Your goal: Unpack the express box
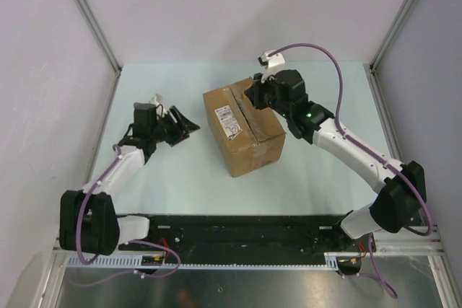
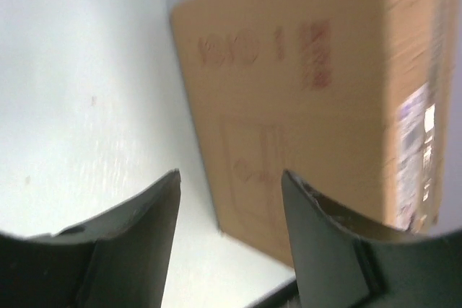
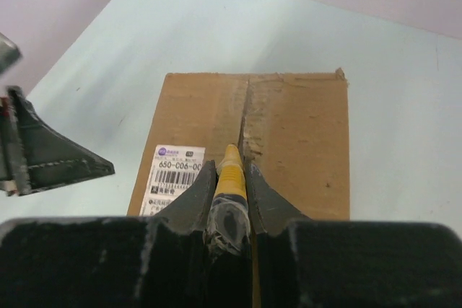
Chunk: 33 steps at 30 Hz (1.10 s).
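So, the right gripper is clamped on a yellow utility knife, which is pinched between both fingers with its tip poking out forward. The tip is held right over the centre seam on top of the express box, at the end of the seam nearest that gripper. Whether it's actually touching the cardboard can't be told. The top flaps are seen lying flat and closed, and a white label is stuck on top just left of the seam. The left gripper is held with its fingers spread apart and nothing between them, moving near the box's left side and not touching it as far as can be seen. The box is sat roughly mid-table, turned a bit askew, between the two arms.
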Available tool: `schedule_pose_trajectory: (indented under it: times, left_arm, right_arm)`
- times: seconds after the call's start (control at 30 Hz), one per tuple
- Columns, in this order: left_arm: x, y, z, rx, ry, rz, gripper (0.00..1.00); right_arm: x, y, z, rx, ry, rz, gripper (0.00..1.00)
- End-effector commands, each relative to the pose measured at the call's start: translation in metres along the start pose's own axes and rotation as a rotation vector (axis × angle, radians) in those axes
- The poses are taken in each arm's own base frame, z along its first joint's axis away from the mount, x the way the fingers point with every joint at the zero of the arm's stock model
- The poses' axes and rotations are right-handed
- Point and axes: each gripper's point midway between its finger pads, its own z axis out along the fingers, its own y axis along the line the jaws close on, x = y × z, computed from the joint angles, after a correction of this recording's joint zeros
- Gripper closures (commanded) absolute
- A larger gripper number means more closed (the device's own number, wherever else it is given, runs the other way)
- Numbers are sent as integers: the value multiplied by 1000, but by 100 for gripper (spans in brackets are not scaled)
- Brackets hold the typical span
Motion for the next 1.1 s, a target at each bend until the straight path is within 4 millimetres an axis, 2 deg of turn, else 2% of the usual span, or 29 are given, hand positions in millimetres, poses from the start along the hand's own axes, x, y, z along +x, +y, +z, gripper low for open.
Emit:
schedule_pose_trajectory:
  times: [0.0,0.03,0.07,0.13,0.17,0.2,0.23,0.27,0.33,0.37,0.43,0.5,0.53,0.57,0.6,0.63,0.7,0.83,1.07]
  left_arm:
    - [-63,-61,-30,79,-236,282,31]
    - [-73,-68,-34,79,-275,335,28]
    - [-85,-86,-41,113,-310,364,24]
    - [-95,-98,-37,129,-320,392,15]
    - [-101,-114,-39,160,-329,410,12]
    - [-100,-113,-25,152,-299,411,8]
    - [-101,-116,-20,146,-298,425,8]
    - [-100,-129,-14,166,-289,444,6]
    - [-101,-124,12,119,-268,465,4]
    - [-101,-133,16,126,-269,478,4]
    - [-101,-128,35,98,-249,466,4]
    - [-104,-129,43,76,-259,491,4]
    - [-115,-120,45,-2,-316,544,6]
    - [-109,-124,49,-26,-325,598,9]
    - [-108,-126,49,-43,-336,644,18]
    - [-111,-122,49,-94,-358,718,21]
    - [-101,-129,53,-83,-348,778,25]
    - [-97,-121,61,-100,-325,788,31]
    - [-67,-85,71,-132,-233,754,37]
  right_arm:
    - [-28,1,18,53,-133,-121,100]
    - [-31,2,23,57,-153,-118,100]
    - [-31,2,26,60,-161,-120,100]
    - [-37,5,29,52,-192,-132,100]
    - [-40,5,28,50,-204,-136,100]
    - [-41,5,30,53,-213,-141,100]
    - [-41,4,31,57,-213,-154,100]
    - [-40,3,32,59,-210,-157,100]
    - [-37,1,35,71,-204,-156,100]
    - [-36,0,36,72,-203,-151,100]
    - [-35,5,39,53,-208,-152,100]
    - [-37,7,41,48,-223,-150,100]
    - [-35,9,44,41,-222,-150,100]
    - [-33,11,46,36,-222,-144,100]
    - [-33,13,48,33,-224,-144,100]
    - [-30,17,49,25,-222,-145,100]
    - [-25,16,55,39,-217,-150,100]
    - [-20,16,65,42,-227,-143,100]
    - [-19,7,77,91,-257,-174,100]
